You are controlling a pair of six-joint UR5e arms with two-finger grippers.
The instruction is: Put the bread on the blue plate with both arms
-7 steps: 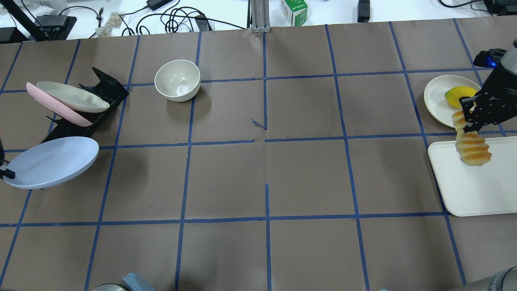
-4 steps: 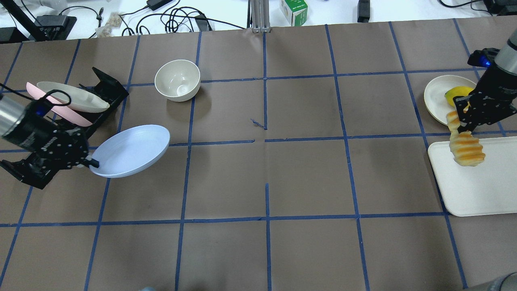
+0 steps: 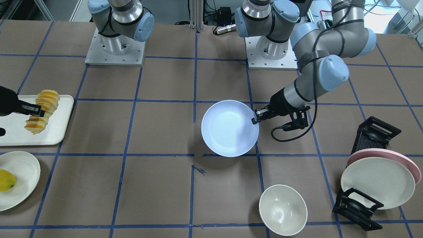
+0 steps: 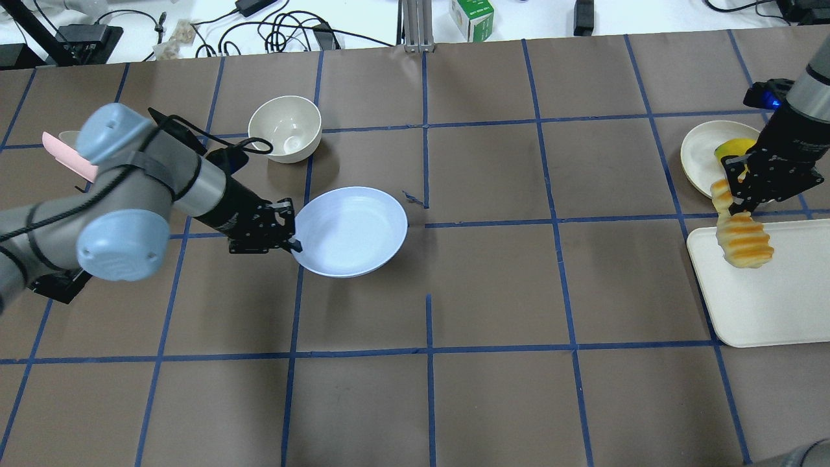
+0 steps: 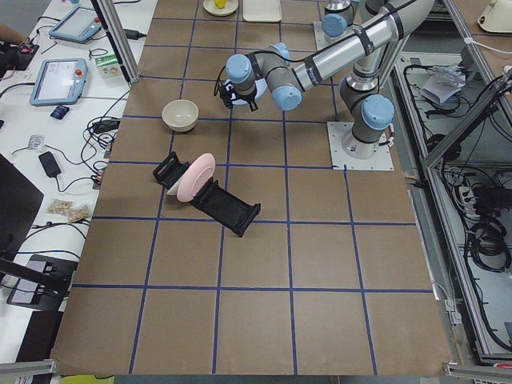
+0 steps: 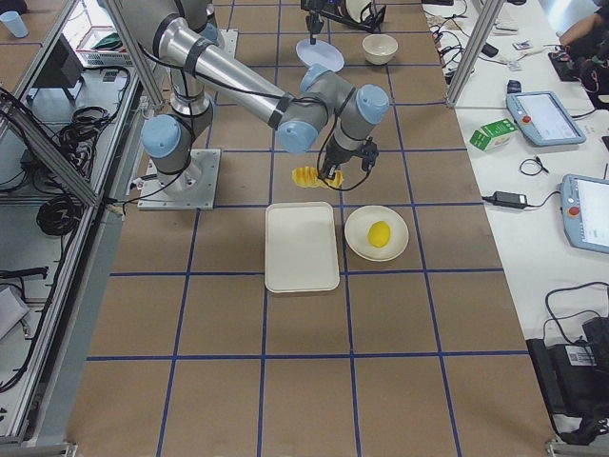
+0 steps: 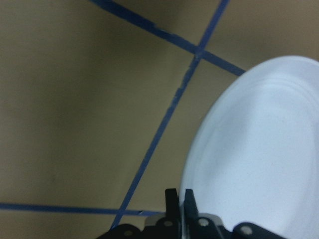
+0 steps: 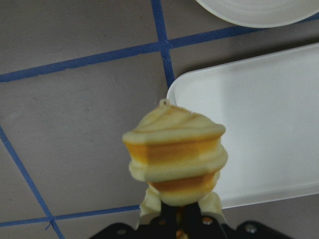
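Black fingers clamped on both loads, bread at one end of the table and plate near its middle.
Pinching the bread near its middle, the right gripper lets the sliced loaf hang above the near edge of the cream tray. Well apart from that tray, the left gripper is closed narrow on the rim of the blue plate, with the left arm stretched out behind it.
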